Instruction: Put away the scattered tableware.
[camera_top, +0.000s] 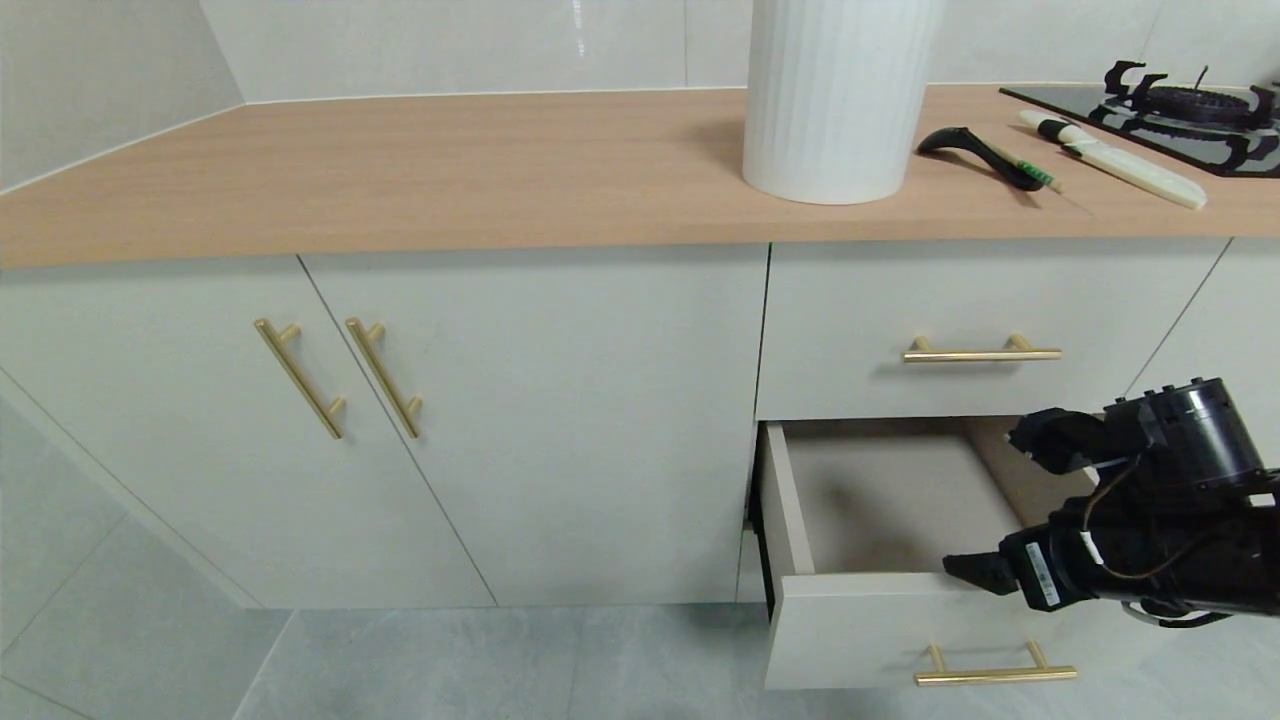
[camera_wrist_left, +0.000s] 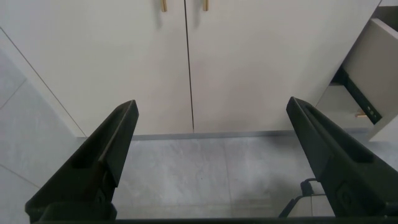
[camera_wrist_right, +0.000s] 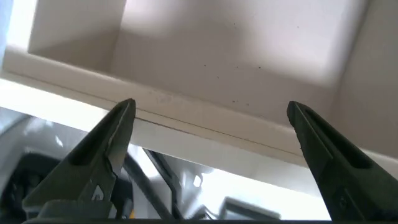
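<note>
Right gripper (camera_top: 1005, 505) hangs open and empty over the front of the pulled-out pale grey drawer (camera_top: 785, 510), at 4 o'clock in the head view. Left gripper (camera_wrist_left: 211, 155) is also spread wide and empty, facing the closed cabinet doors. At 2 o'clock, a black curved utensil (camera_top: 975, 152) and a long white knife (camera_top: 1115, 160) lie on the light wooden countertop (camera_top: 450, 170), at 3 o'clock of the tall white ribbed container (camera_top: 840, 100).

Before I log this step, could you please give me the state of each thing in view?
Lower drawer: open, nothing seen inside.
Upper drawer: shut.
Cabinet doors: shut.
Right gripper: open, empty, at the open drawer's front edge.
Left gripper: open, empty.
Knife: lying flat on countertop.
Black-handled tool: lying flat.
White container: upright.
</note>
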